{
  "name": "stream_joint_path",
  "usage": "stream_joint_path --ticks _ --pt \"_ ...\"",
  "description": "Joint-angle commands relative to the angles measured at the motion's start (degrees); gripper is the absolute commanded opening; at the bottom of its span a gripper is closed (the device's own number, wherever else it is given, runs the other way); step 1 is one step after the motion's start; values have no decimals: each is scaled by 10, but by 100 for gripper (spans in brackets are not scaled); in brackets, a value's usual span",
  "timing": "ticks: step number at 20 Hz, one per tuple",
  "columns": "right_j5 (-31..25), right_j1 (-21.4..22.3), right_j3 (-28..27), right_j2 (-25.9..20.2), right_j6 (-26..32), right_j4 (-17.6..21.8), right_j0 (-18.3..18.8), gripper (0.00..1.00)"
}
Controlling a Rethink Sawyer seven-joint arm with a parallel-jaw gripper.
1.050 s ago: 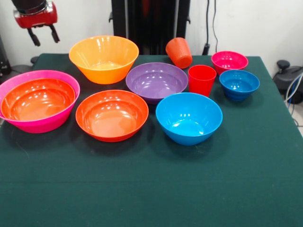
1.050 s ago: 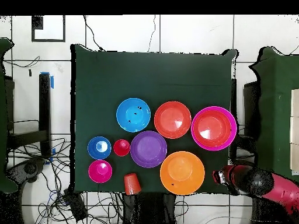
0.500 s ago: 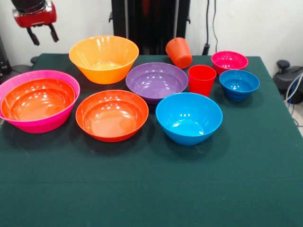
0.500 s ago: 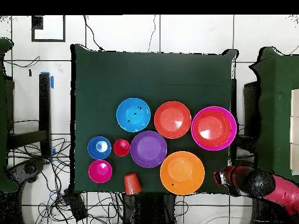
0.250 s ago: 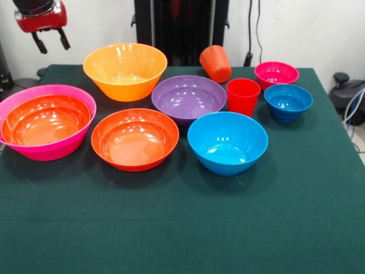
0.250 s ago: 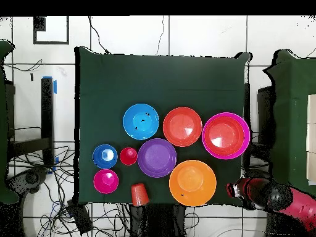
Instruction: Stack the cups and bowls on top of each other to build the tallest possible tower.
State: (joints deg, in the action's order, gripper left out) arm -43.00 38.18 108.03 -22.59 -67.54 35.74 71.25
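One shallow red-orange bowl sits nested in the big pink bowl at the left. Beside them stand the other red-orange bowl, the yellow-orange bowl, the purple bowl and the medium blue bowl. The small blue bowl and small magenta bowl are at the right. The red cup stands upright; the orange cup lies tipped behind it. My gripper hangs open and empty above the table's far left corner, beyond the pink bowl. From overhead, the gripper's tip is over the cloth's corner.
A green cloth covers the table, with bare cloth across the whole near half. Cables and a black stand lie on the floor beside the table. A second green-covered surface stands to one side.
My gripper has stayed nearly still above the table corner. The bowls and cups have not moved.
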Motion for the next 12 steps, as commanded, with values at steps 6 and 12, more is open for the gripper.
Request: stream_joint_path --ticks 6,12 --pt "14 -31 50 -9 10 27 -25 100" --pt "30 -28 68 -6 -11 26 -31 100"
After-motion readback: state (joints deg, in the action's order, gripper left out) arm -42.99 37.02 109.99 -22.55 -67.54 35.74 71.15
